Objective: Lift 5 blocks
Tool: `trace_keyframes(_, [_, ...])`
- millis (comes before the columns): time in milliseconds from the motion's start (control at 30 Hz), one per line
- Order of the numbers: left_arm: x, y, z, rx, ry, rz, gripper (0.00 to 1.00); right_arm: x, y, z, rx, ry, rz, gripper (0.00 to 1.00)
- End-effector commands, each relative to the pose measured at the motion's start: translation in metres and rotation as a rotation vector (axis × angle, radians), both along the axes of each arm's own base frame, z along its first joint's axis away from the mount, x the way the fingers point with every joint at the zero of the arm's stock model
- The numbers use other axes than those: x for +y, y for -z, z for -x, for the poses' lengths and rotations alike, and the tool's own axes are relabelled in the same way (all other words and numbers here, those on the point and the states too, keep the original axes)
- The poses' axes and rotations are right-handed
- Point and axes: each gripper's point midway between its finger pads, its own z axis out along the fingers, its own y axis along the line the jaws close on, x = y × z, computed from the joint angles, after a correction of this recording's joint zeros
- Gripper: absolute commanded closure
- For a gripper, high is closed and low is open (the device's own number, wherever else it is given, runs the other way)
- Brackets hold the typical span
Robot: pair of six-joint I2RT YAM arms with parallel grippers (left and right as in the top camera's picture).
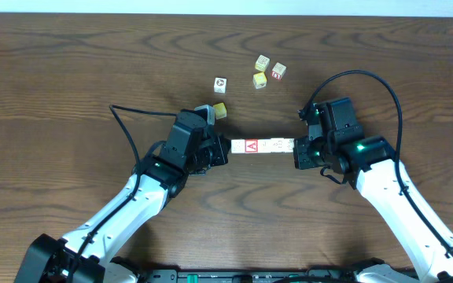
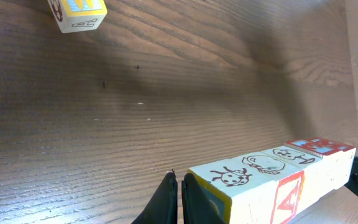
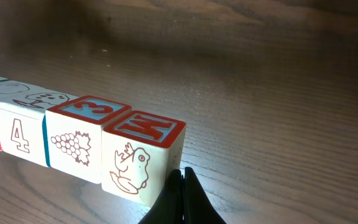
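A straight row of several picture blocks (image 1: 262,145) lies end to end between my two grippers. The left gripper (image 1: 228,149) is shut, and its closed fingertips press the yellow-edged ladybird block at the row's left end (image 2: 229,183). The right gripper (image 1: 296,149) is also shut, and its tips push against the frog block at the right end (image 3: 135,165). In the left wrist view my gripper (image 2: 179,186) holds nothing between its fingers. The same is true of my gripper (image 3: 181,180) in the right wrist view. The row does not rest on the table but is held well above it.
Loose cubes lie beyond the row: a white one (image 1: 221,83), a yellow one (image 1: 259,79), two cream ones (image 1: 263,62) (image 1: 278,71), and a yellow-topped cube (image 1: 219,111) just behind the left gripper, also seen as the cube (image 2: 76,12). Both arms flank the wooden table (image 1: 69,63).
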Motion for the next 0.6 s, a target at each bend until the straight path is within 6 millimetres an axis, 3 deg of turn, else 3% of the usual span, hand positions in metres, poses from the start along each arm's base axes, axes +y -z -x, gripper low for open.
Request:
trace_keyframes(0, [-0.0323, -0.0414, 0.0061, -0.045, 0.119, 0.129, 0.93, 0.0436, -0.0301, 0.0054, -0.013, -0.124, -0.184, 0.99])
trace_keyframes(567, [-0.0336, -0.0402, 0.0107, -0.040, 0.151, 0.121, 0.93, 0.0442, -0.0337, 0.0037, -0.021, -0.125, -0.186, 0.99])
